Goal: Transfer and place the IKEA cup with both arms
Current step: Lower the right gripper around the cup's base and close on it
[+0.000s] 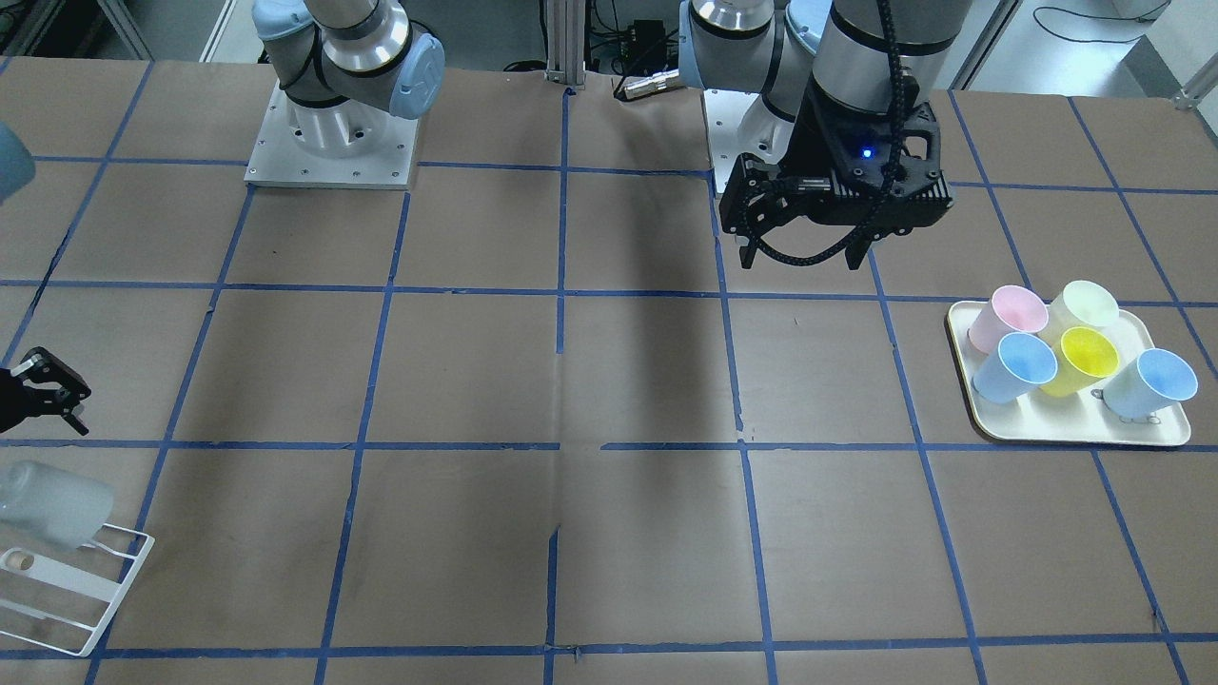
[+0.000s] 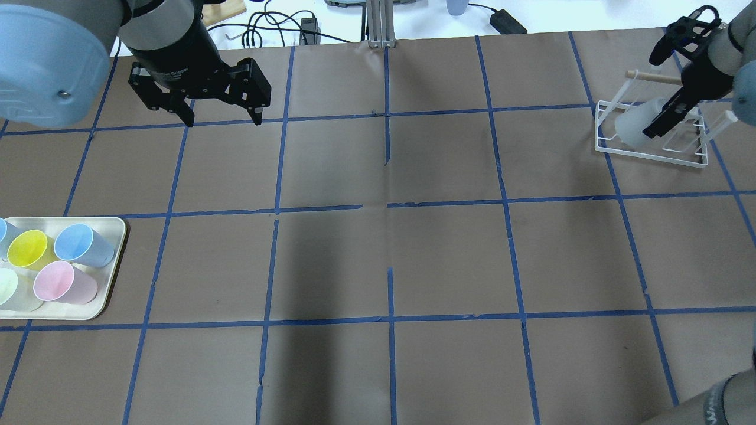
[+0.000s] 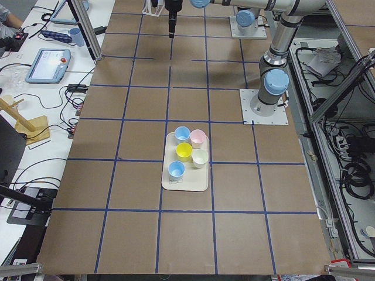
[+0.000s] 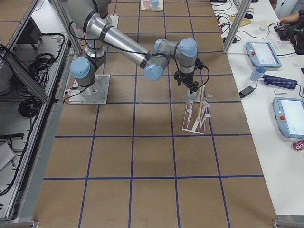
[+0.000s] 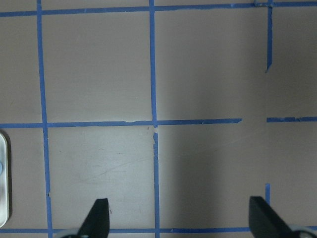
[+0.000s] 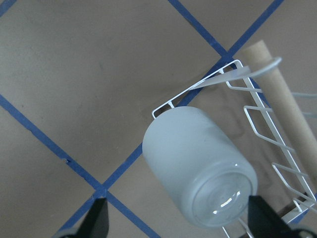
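The pale-grey IKEA cup (image 6: pixel 198 163) hangs tilted, base outward, on the white wire rack (image 6: pixel 257 129) at the table's right end. It also shows in the overhead view (image 2: pixel 632 127) and the front view (image 1: pixel 52 504). My right gripper (image 2: pixel 658 103) is open. Its fingertips (image 6: pixel 99 218) stand wide to either side of the cup's base, and no contact shows. My left gripper (image 2: pixel 221 121) is open and empty, high above the far left part of the table. It also shows in the front view (image 1: pixel 804 252).
A cream tray (image 2: pixel 112 260) with several coloured cups, yellow (image 2: pixel 26 248), pink (image 2: pixel 56 282) and light blue (image 2: pixel 74 242), sits at the table's left edge. The rack (image 2: pixel 649 154) has a wooden dowel (image 6: pixel 277 94). Blue tape lines cross the brown table.
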`<action>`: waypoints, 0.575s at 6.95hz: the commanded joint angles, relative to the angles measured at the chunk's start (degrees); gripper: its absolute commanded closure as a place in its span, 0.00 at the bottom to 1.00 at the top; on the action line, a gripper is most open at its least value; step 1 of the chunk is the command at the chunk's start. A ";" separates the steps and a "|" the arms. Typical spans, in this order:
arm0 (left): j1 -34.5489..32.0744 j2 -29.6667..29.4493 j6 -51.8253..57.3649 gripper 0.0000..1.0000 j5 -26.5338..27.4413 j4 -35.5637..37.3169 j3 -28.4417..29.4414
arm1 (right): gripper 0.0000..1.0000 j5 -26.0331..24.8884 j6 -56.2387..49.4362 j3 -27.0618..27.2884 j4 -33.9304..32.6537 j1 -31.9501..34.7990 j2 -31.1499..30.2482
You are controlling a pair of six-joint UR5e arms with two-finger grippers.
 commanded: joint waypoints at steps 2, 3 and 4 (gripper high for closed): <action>1.74 0.17 0.03 0.00 -0.43 0.00 -0.17 | 0.00 0.35 -0.02 -1.96 -0.34 0.00 2.97; 2.02 0.17 0.03 0.00 -0.53 -0.09 -0.35 | 0.00 0.36 -0.02 -1.96 -1.04 0.00 3.24; 2.11 0.17 0.03 0.00 -0.53 -0.09 -0.35 | 0.00 0.27 -0.02 -1.96 -1.22 0.00 3.68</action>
